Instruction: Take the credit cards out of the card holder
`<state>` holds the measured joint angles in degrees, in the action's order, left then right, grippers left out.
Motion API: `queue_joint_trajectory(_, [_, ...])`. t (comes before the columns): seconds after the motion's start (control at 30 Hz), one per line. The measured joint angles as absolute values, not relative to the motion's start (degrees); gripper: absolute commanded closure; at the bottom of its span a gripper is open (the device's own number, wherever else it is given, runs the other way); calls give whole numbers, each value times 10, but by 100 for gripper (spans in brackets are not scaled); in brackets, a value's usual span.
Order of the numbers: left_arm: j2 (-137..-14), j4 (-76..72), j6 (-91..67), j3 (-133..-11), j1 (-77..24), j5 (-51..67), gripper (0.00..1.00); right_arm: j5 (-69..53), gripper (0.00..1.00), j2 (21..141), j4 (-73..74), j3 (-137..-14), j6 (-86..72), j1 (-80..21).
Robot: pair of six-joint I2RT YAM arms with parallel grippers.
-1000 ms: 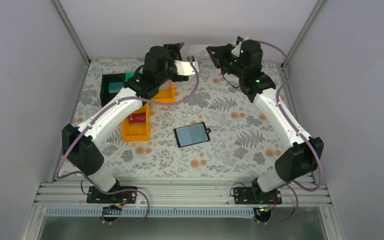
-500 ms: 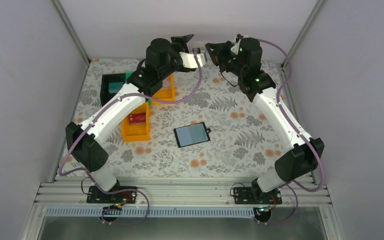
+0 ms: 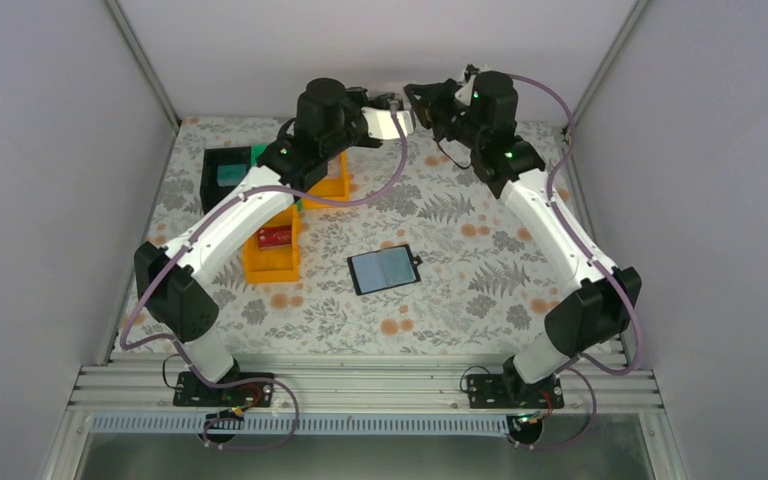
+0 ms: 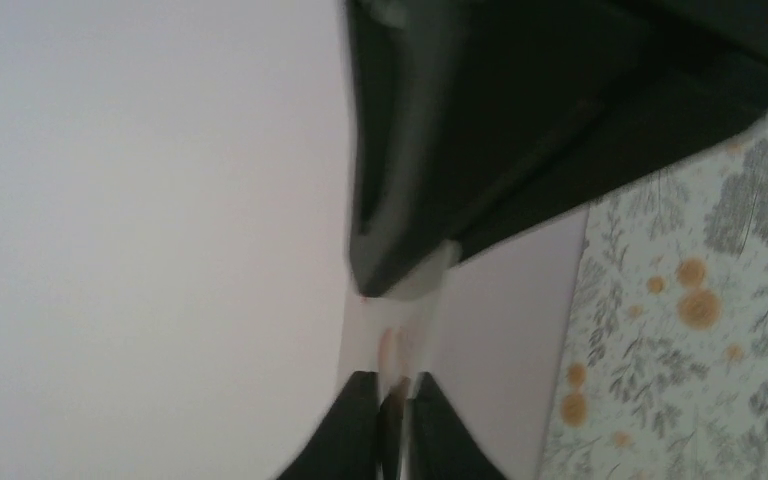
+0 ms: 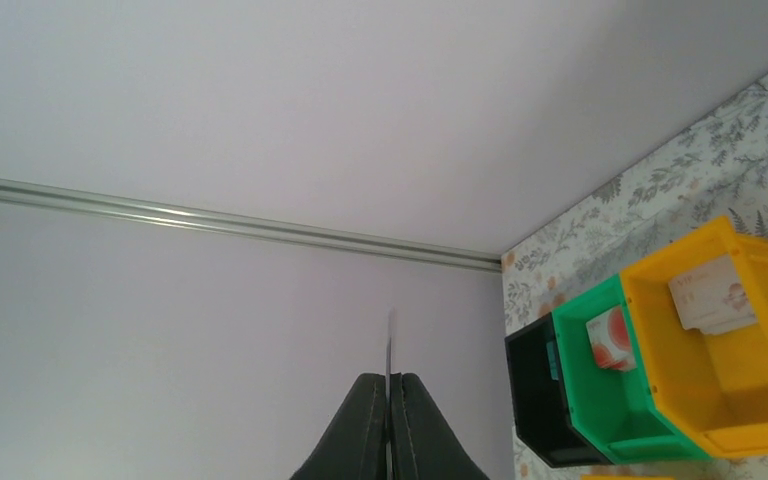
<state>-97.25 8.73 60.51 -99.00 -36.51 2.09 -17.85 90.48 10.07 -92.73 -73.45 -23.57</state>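
The card holder lies open on the table's middle, its pale blue-grey inside facing up. Both arms are raised at the back wall, tip to tip. My right gripper is shut on a thin credit card, which shows edge-on in the right wrist view. In the left wrist view my left gripper has its fingers pressed on the same pale card, with the right gripper's dark body just beyond. From above, the left gripper and right gripper meet.
Trays stand at the left back: a black one with a teal card, a green one with a whitish-red card, an orange one with a pale card, and a nearer orange one with a red card.
My left arm has swung right and up to the right gripper, and its jaws have closed from wide open onto the card. The right arm has shifted slightly left.
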Motion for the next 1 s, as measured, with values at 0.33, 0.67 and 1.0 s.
queue_joint_trajectory(0.33, [-973, 111, 582, -993, -357, 39, 98, -185, 23, 912, 115, -945, -721, -236])
queue_joint_trajectory(0.67, [-987, 263, 574, -1009, -234, 168, 98, -192, 1, 913, 177, -953, -638, -193])
queue_joint_trajectory(1.0, [-1103, 290, 634, -954, -153, 125, 98, -170, 1, 890, 250, -939, -522, -132])
